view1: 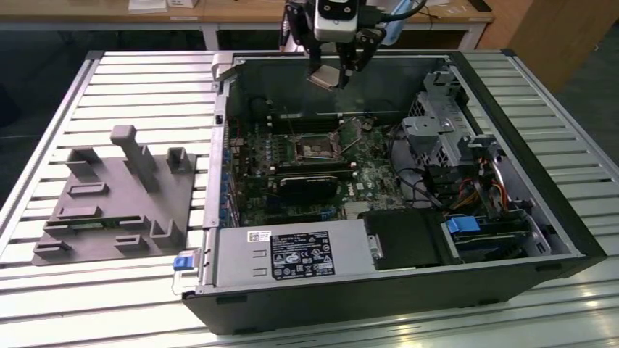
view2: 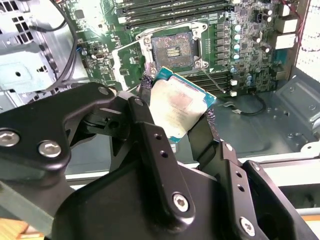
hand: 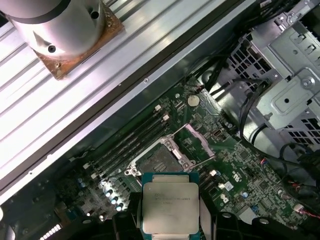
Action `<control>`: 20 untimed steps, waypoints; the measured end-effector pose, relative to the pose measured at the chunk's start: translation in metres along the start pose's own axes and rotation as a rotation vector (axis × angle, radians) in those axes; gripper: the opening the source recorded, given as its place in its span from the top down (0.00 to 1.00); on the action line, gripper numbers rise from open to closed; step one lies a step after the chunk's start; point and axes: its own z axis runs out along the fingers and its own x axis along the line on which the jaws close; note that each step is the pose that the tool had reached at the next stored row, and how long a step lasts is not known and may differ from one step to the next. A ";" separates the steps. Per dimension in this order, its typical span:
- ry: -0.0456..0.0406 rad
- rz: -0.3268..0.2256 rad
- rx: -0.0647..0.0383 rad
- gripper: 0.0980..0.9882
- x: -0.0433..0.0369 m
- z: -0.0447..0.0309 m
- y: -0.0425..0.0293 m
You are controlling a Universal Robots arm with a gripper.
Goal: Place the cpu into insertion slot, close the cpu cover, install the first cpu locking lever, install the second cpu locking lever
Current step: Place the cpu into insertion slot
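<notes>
My gripper (view1: pixel 331 75) hangs above the back wall of the open black computer case, shut on the cpu (view1: pixel 329 77), a small pale square chip held tilted by two opposite edges. In both wrist views the cpu (view2: pixel 178 106) (hand: pixel 170 207) sits between the black fingers (view2: pixel 144 107), well above the green board. The insertion slot (view1: pixel 314 148) (view2: pixel 173 50) (hand: pixel 156 162) lies open below, its dark centre bare. The cpu cover (hand: pixel 198 144) (view2: pixel 126 61) is swung up beside the slot.
Long black memory slots (hand: pixel 131 141) run beside the socket. A black heatsink block (view1: pixel 307 188) sits nearer the case front. A metal drive cage (view1: pixel 440 134) and cables stand at the exterior view's right. A grey fixture (view1: pixel 116 196) lies left of the case on the slatted table.
</notes>
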 end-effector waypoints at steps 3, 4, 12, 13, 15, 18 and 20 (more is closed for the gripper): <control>-0.0021 0.024 -0.001 0.50 0.0000 0.0001 0.0000; -0.0028 0.031 -0.001 0.50 0.0000 0.0001 0.0000; -0.0078 0.087 -0.002 0.50 0.0000 0.0004 -0.0001; -0.0084 0.093 -0.002 0.50 0.0000 0.0004 -0.0001; -0.0095 0.106 -0.002 0.50 0.0000 0.0005 -0.0001; -0.0106 0.119 -0.002 0.50 0.0000 0.0005 -0.0001; -0.0113 0.127 -0.002 0.50 0.0000 0.0006 -0.0001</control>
